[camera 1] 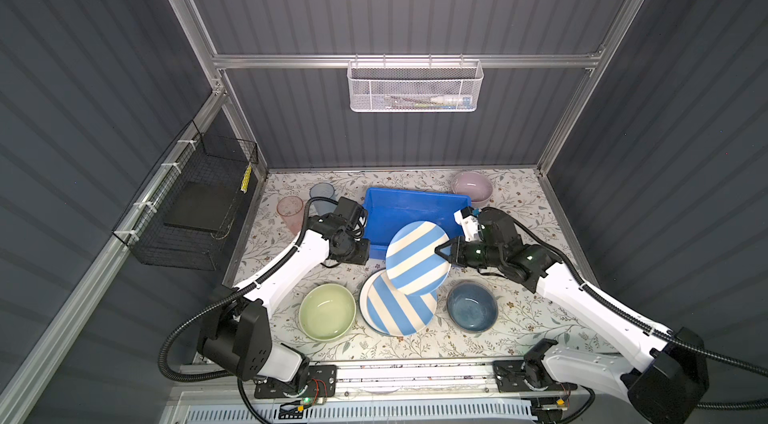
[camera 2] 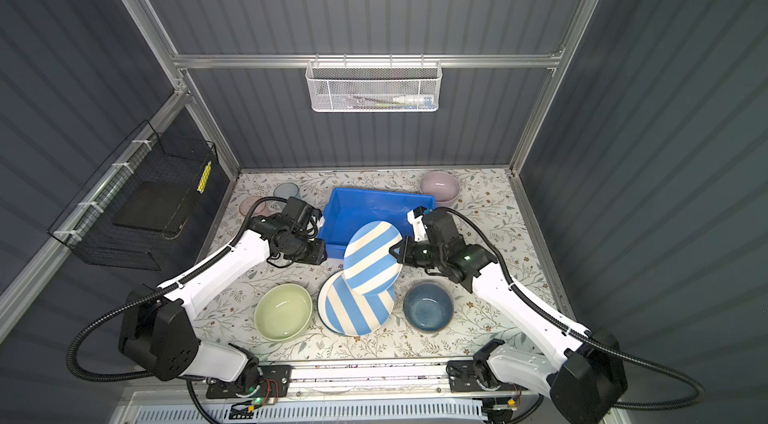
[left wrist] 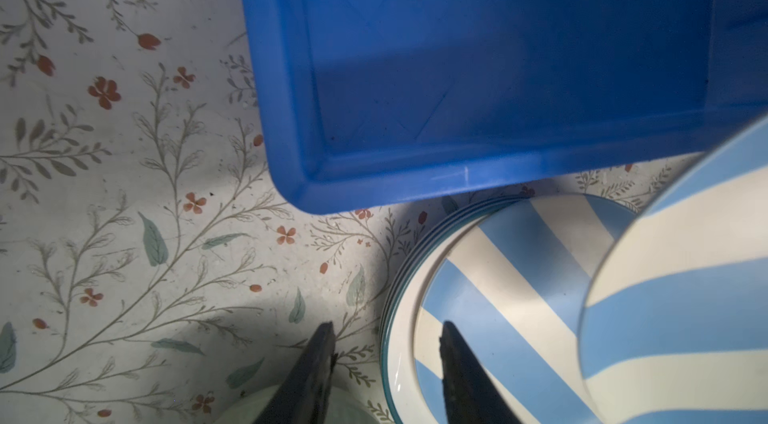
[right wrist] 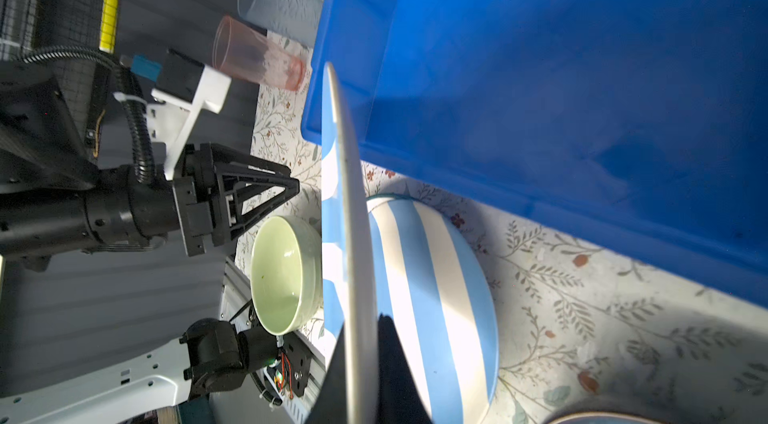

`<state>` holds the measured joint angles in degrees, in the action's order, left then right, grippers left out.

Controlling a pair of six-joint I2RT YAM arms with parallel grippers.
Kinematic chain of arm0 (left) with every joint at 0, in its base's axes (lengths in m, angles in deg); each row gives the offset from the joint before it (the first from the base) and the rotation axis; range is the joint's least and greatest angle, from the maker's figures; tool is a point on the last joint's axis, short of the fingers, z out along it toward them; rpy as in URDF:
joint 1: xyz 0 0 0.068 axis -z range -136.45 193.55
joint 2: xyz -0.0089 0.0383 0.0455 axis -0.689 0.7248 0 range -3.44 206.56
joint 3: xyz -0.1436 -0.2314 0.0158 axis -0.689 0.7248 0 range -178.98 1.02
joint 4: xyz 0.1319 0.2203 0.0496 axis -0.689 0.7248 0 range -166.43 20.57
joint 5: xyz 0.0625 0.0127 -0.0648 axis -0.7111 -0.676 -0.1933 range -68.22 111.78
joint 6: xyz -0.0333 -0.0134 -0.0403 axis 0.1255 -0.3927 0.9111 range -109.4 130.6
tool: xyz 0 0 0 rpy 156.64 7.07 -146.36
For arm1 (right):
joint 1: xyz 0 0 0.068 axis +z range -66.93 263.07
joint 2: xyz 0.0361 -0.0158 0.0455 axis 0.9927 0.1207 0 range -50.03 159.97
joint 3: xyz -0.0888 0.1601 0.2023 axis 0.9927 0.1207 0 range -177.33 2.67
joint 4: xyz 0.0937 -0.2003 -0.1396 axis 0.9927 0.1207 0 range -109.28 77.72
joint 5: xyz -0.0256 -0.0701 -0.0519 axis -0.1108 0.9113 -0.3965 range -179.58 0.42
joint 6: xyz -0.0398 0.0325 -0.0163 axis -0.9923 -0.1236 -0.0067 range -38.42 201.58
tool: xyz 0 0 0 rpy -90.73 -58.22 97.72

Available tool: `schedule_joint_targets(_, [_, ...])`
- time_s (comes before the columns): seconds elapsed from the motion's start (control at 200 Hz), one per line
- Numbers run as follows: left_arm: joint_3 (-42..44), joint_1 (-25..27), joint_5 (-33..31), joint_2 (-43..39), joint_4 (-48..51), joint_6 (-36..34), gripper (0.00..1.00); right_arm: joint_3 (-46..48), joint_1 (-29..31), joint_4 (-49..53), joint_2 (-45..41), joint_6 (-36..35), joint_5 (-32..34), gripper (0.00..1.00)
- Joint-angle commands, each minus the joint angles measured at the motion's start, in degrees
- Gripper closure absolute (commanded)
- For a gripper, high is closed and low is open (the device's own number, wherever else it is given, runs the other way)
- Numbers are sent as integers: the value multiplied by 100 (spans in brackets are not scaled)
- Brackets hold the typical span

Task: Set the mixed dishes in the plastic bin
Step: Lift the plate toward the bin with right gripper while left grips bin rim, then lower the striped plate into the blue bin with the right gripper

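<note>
Right claw is clamped tight on the rim of a striped plate, blue and white. It holds the plate up off the tabletop, tilted, with its far part hanging over the near rim of the blue bin. Can't tell if the plate touches that rim.

Left claw is partway open with nothing in it. In its wrist view one finger hangs over bare tabletop and the other over the edge of the plate stack, just off the bin's near corner.

Head count:
- one bin, toward the back middle
- two striped plates showing: the lifted one, and one on top of the stack. More rims peek out underneath, but I can't count them
- three bowls: green bowl left of the stack, blue bowl right of it, pink bowl by the bin's far right corner
- two tumblers, pink tumbler and blue tumbler, upright side by side left of the bin

Everything but the lifted plate sits on the tabletop outside the bin.
</note>
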<state>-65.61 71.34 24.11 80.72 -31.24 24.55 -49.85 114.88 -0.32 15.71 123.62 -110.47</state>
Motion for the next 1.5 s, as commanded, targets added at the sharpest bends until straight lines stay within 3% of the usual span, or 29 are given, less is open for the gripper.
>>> schedule_joint_targets(0.0, [-257, -117, -303, 140, -196, 110, 56, -530, -174, 86, 174, -285, -140, 99])
schedule_joint_targets(0.41, [-619, -752, -250, 582, -580, -261, 65, -1803, -643, 145, 1562, -617, 71, 100])
schedule_joint_targets(1.001, [-896, -767, 135, 1334, -897, -530, 68, -3046, -748, -350, 3623, -409, -132, 100])
schedule_joint_targets(1.496, [-956, -766, 417, 1691, -907, -572, 78, -3173, -614, -897, 4571, 27, -365, 99])
